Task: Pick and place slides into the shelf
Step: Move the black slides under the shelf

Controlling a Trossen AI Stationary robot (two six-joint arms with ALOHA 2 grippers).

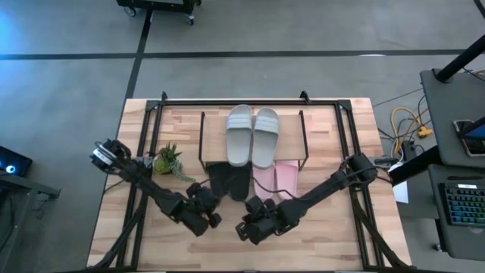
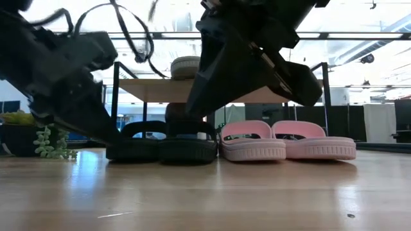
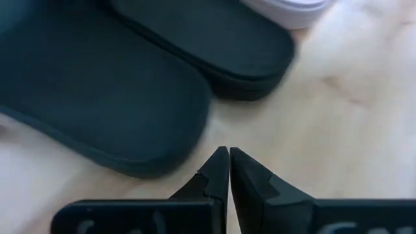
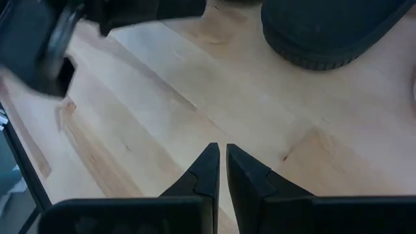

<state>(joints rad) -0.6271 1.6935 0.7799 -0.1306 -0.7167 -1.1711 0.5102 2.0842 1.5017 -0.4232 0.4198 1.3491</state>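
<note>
Slides fill the shelf at the middle of the tabletop's far edge. Its wooden top board carries the two grey-green slides side by side. Beneath the board, on the tabletop, the black pair stands on the left and the pink pair on the right, heels poking out toward the near edge. Off the shelf's left side sits a small potted plant. The left gripper, fingertips pressed together and holding nothing, hovers just in front of the black heels. The right gripper, likewise closed and empty, hangs over bare wood nearer the front edge, before the black heels, left of the pink ones.
</note>
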